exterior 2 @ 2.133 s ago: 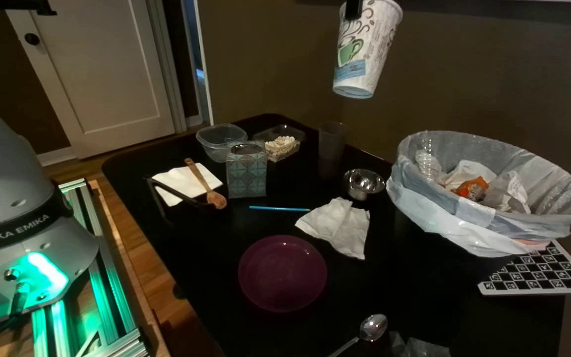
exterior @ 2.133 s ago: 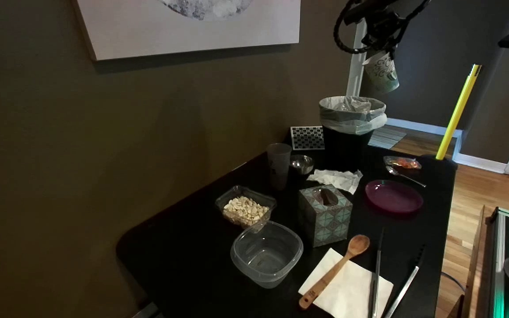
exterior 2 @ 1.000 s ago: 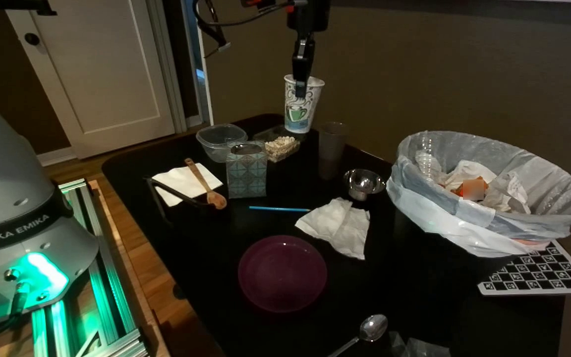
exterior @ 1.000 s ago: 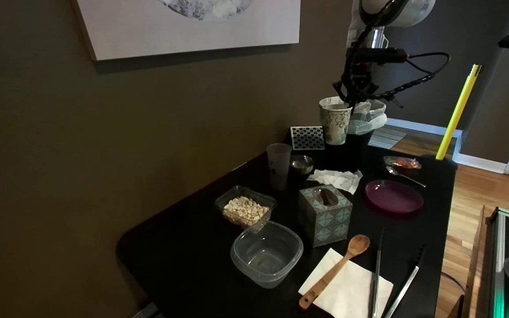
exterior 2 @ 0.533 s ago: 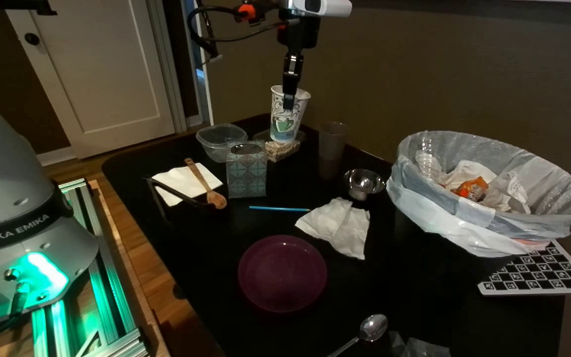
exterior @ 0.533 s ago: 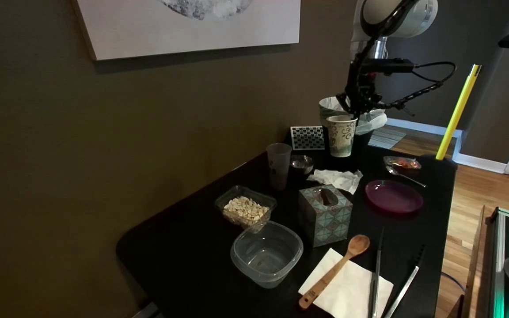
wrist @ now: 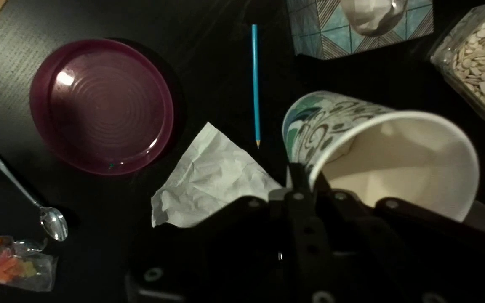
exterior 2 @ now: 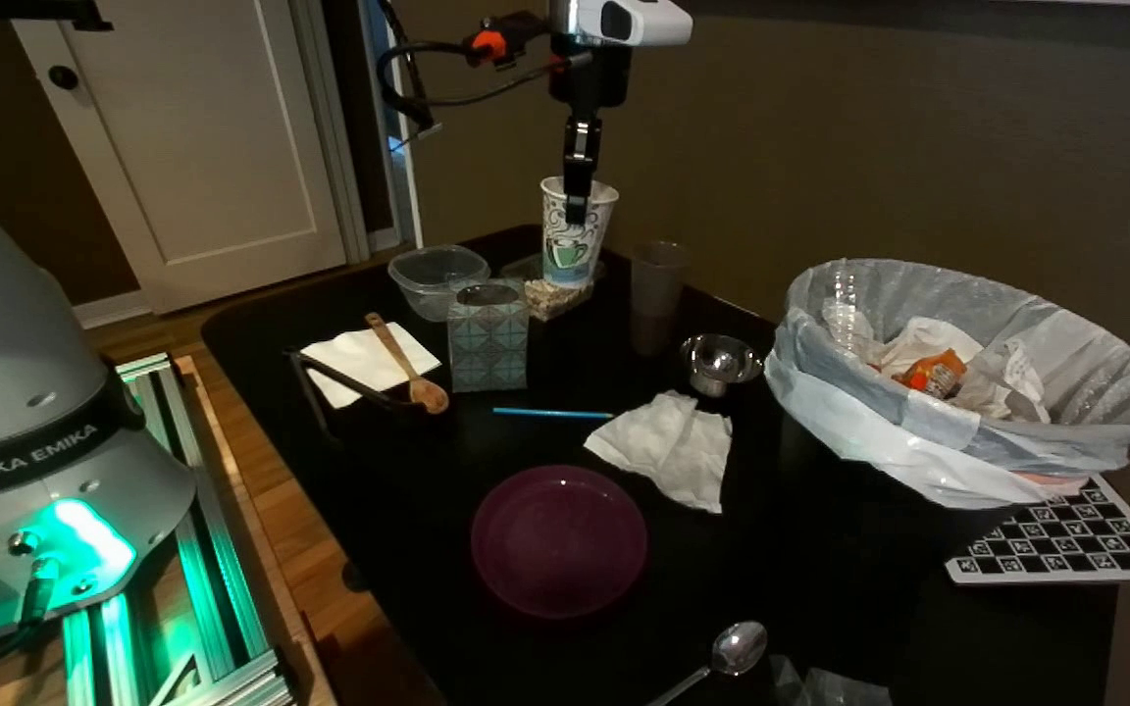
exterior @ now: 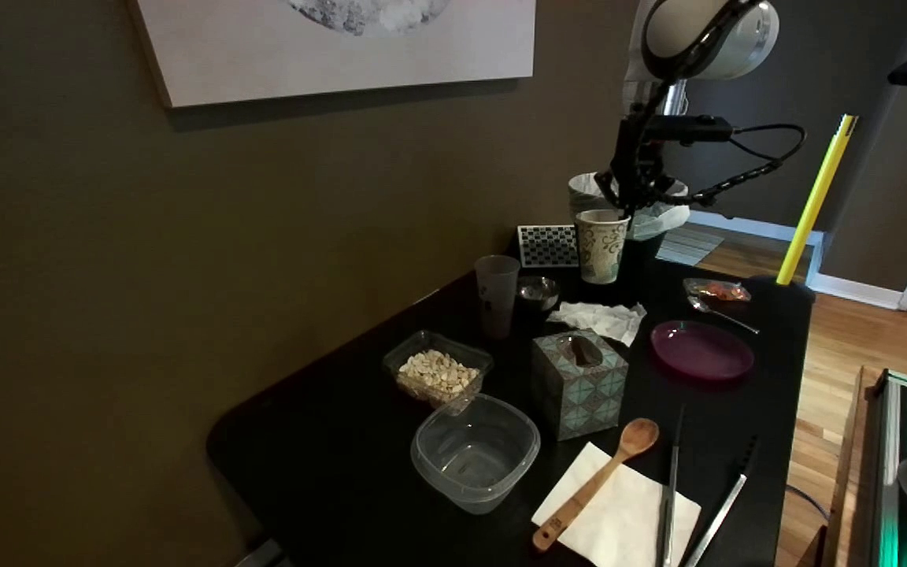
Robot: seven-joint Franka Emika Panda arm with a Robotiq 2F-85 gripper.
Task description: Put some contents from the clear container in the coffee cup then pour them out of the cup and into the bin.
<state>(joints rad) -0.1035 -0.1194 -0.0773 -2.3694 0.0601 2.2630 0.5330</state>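
Brown walls (exterior: 264, 236) in dim light stood behind a black tabletop (exterior: 327, 441) crowded with household things. Nearest came the gripper (wrist: 310, 179), its fingers closed in on the side of the coffee cup (wrist: 335, 120), so that the thin patterned paper was pinched between them at the rim. In the wrist view the cup lay immediately right of the fingertips, mouth toward the camera; in both exterior views it hung above the tabletop, roughly upright (what sat at its bottom was hard to make out). Beneath, a crumpled napkin (wrist: 213, 181) showed to the left of the fingers, with a blue pencil (wrist: 255, 84) near it. Farther off, beyond the cup, the clear container (wrist: 445, 67) held pale beige bits (exterior: 438, 376), and a larger clear tub (exterior: 465, 498) stood just beside it, near a tissue box (exterior: 589, 398). Well apart from the gripper, across the tabletop, stood the bin (exterior 2: 879, 436), a pale liner folded over its rim and crumpled wrappers (exterior 2: 933, 373) inside.
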